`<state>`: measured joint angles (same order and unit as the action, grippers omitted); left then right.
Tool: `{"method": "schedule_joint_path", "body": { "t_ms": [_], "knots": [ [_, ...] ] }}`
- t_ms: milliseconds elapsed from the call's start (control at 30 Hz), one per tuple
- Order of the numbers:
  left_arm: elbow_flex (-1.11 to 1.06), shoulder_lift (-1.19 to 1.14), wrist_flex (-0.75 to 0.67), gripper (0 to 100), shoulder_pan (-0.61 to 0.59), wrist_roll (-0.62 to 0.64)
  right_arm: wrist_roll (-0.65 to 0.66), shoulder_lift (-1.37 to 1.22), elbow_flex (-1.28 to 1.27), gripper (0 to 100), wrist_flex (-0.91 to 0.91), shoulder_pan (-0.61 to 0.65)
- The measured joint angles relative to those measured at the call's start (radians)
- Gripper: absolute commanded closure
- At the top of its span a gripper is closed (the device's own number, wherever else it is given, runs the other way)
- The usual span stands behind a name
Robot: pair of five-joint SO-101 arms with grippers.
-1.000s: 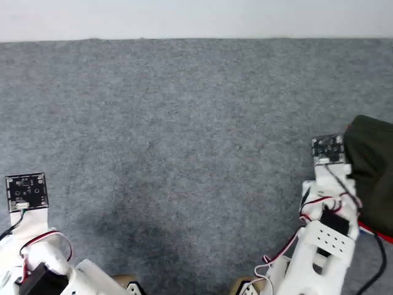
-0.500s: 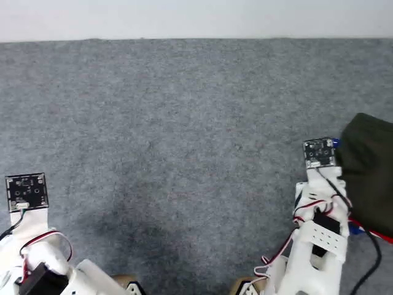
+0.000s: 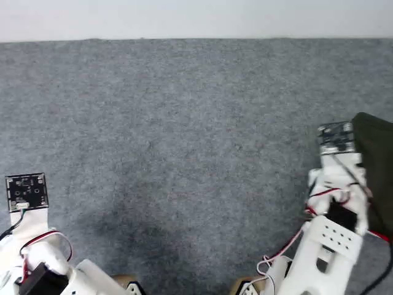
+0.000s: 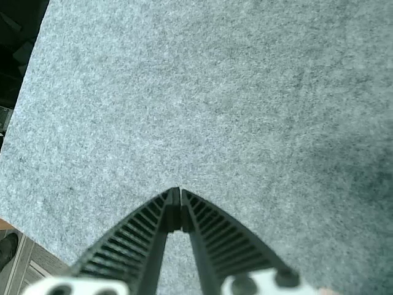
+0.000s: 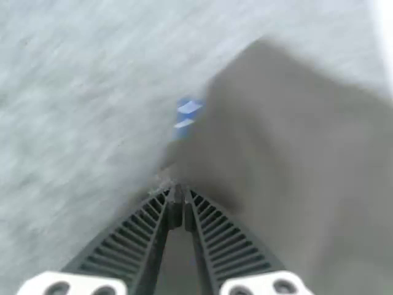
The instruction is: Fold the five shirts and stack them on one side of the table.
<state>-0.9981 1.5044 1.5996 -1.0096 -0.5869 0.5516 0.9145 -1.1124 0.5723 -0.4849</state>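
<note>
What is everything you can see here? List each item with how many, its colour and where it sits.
dark shirt: one, dark green-black, bunched at the table's right edge beside the right arm
blue scrap: one, blue, at the dark shirt's edge; too blurred to identify
red edge: one, red, peeking out beneath the dark shirt near the front right
table cover: one, grey felt, spread over the whole table
wall: one, white, along the far edge
left arm: one, white, front left
right arm: one, white, front right
left gripper: one, black, shut and holding nothing, above bare felt
right gripper: one, black, shut at the dark shirt's edge, holding nothing
</note>
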Motion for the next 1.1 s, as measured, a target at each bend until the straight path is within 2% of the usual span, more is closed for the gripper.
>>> {"method": "schedule_joint_path", "body": {
  "t_ms": [100, 267, 633, 800, 1100],
  "knots": [
    [0.0, 0.0, 0.0, 98, 0.0, 0.0, 0.0, 0.029, 0.028, 99.0, -0.041, -0.043],
    [0.0, 0.0, 0.0, 98, 0.0, 0.0, 0.0, -0.028, 0.018, 99.0, -0.229, -0.107],
    [0.0, 0.0, 0.0, 98, 0.0, 0.0, 0.0, -0.546, -0.018, 99.0, -0.623, -0.054],
    [0.0, 0.0, 0.0, 98, 0.0, 0.0, 0.0, -0.598, 0.063, 99.0, -0.649, -0.061],
    [0.0, 0.0, 0.0, 98, 0.0, 0.0, 0.0, -0.437, 0.097, 99.0, -0.649, -0.17]
  ]
}}
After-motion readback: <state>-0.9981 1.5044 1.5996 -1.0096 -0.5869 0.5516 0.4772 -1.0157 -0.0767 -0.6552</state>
